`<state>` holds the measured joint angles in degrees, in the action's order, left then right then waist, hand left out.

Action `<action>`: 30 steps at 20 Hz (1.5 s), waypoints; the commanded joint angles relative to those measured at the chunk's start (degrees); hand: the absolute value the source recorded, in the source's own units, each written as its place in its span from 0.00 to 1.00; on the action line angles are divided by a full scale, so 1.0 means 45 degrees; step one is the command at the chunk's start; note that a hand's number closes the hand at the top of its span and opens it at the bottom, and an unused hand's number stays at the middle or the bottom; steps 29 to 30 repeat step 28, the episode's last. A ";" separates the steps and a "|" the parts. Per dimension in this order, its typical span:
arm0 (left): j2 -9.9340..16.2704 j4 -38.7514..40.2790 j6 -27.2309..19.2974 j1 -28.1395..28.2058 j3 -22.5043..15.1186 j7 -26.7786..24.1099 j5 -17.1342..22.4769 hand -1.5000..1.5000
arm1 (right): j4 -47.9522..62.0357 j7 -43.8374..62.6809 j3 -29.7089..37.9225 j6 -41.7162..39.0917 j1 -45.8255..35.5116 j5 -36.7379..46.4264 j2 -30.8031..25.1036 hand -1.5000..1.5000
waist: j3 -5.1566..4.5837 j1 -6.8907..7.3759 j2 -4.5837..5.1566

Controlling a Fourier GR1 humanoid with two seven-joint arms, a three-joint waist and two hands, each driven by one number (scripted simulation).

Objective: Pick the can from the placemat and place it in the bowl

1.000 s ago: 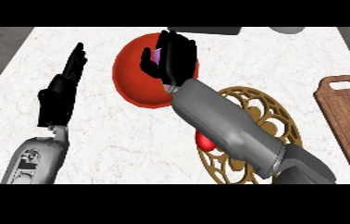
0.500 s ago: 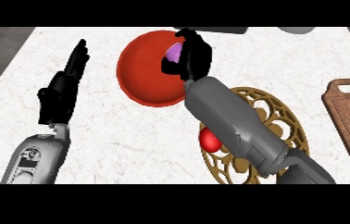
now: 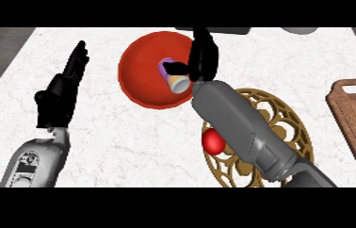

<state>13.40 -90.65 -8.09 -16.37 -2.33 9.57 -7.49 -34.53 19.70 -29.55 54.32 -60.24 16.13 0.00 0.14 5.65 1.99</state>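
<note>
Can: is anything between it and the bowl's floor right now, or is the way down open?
Nothing visible stands in the way. The can lies tilted inside the red bowl, beside the right hand, whose fingers look straight. The red object sits on the gold placemat, apart from the bowl. The left hand rests open at the left.

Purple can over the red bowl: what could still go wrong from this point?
The purple can lies tilted inside the red bowl, near the right hand's thumb. It might roll toward the rim as the hand lifts away, or catch on the thumb. The right forearm spans the gold wire placemat beside a red ball; pulling back could nudge either. The open left hand rests at the view's left, out of the way.
</note>
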 commanded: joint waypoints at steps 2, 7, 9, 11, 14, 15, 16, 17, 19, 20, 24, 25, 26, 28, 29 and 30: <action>0.0065 0.0091 0.0123 0.0255 0.0235 -0.0071 0.0151 0.50 | -0.0235 -0.2320 0.0965 0.0214 0.0219 -0.1815 0.0001 0.00 | -0.0011 -0.0254 -0.0125; 0.0366 0.0381 -0.0110 0.0158 0.0836 0.0045 -0.0050 0.50 | -0.1663 -0.4817 0.2350 -0.1574 0.1896 -0.3268 -0.0328 0.00 | -0.0012 -0.1111 -0.0341; -0.0083 0.0650 -0.0161 0.0517 0.0567 -0.0565 -0.0132 0.50 | -0.1657 -0.4862 0.2373 -0.1724 0.1644 -0.3562 -0.0004 0.00 | -0.0026 -0.1075 -0.0381; 0.0095 -0.0719 -0.0155 0.0988 0.0463 0.0375 -0.0274 0.50 | -0.2489 -0.5416 0.2862 -0.3041 0.2326 -0.3753 -0.0824 0.00 | -0.0022 -0.1177 -0.0452; 0.0094 0.0008 -0.0171 0.0829 0.0734 -0.0050 -0.0323 0.50 | -0.4075 -0.6496 0.2675 -0.3383 0.4283 -0.4018 -0.0397 0.00 | -0.0026 -0.1298 -0.0458; 0.0072 -0.0319 -0.0288 0.0720 0.0820 0.0291 -0.0332 0.50 | -0.4613 -0.6610 0.2402 -0.3584 0.5095 -0.3928 -0.0490 0.00 | -0.0026 -0.1328 -0.0476; 0.0300 -0.1062 0.0044 0.1230 0.0939 0.0571 -0.0103 0.50 | -0.5608 -0.5354 0.1830 -0.3667 0.5238 -0.3450 -0.0759 0.00 | -0.0031 -0.1334 -0.0515; 0.0174 -0.0473 0.0003 0.1092 0.0906 0.0167 -0.0152 0.50 | -0.6169 -0.5750 0.1300 -0.3472 0.6285 -0.3326 -0.0370 0.00 | -0.0033 -0.1410 -0.0516; -0.0072 -0.0319 -0.0110 0.0817 0.0815 0.0479 -0.0352 0.50 | -0.5798 -0.6435 0.1674 -0.3974 0.6312 -0.3324 -0.0255 0.00 | -0.0030 -0.1281 -0.0459; 0.0147 -0.1046 0.0149 0.1259 0.0894 0.0585 -0.0173 0.50 | -0.7219 -0.6170 0.1569 -0.4613 0.7121 -0.3380 -0.1336 0.00 | -0.0030 -0.1334 -0.0496; 0.0144 -0.0821 0.0351 0.0920 0.1097 0.0654 -0.0317 0.50 | -0.7828 -0.6467 0.1329 -0.4457 0.8469 -0.2683 -0.0702 0.00 | -0.0030 -0.1268 -0.0457; -0.0473 -0.0035 -0.0283 0.0893 0.0752 -0.0281 -0.0814 0.50 | -0.8949 -0.5986 0.1139 -0.4569 0.8923 -0.2433 -0.1299 0.00 | -0.0033 -0.1331 -0.0461; -0.0526 -0.0530 -0.0189 0.1372 0.0695 0.0218 -0.0728 0.50 | -1.0025 -0.4804 0.0716 -0.4001 0.9279 -0.1985 -0.1066 0.00 | -0.0034 -0.1328 -0.0479; -0.0405 -0.0868 0.0307 0.1538 0.0978 0.0120 -0.0507 0.50 | -0.9261 -0.5105 0.1168 -0.4280 0.8926 -0.1456 -0.0343 0.00 | -0.0032 -0.1249 -0.0454; -0.0405 -0.0868 0.0307 0.1538 0.0978 0.0120 -0.0507 0.50 | -0.9261 -0.5105 0.1168 -0.4280 0.8926 -0.1456 -0.0343 0.00 | -0.0032 -0.1249 -0.0454; -0.0405 -0.0868 0.0307 0.1538 0.0978 0.0120 -0.0507 0.50 | -0.9261 -0.5105 0.1168 -0.4280 0.8926 -0.1456 -0.0343 0.00 | -0.0032 -0.1249 -0.0454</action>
